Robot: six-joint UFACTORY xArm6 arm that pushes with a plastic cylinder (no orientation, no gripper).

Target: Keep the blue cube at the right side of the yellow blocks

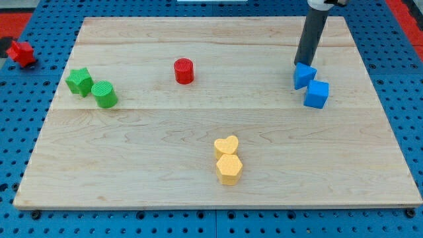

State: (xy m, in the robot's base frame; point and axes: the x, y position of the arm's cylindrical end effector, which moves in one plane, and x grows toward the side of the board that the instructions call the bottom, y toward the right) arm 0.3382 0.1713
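The blue cube (316,94) lies at the view's right, touching a second blue block of irregular shape (303,75) just up-left of it. My tip (299,64) rests at the top-left edge of that second blue block, not touching the cube. The yellow heart (227,145) and the yellow hexagon (229,168) sit together at the view's lower middle, well left of and below the blue cube.
A red cylinder (184,70) stands at the upper middle. A green star-like block (80,80) and a green cylinder (104,94) sit at the left. A red block (21,52) lies off the wooden board (132,172) at the far left.
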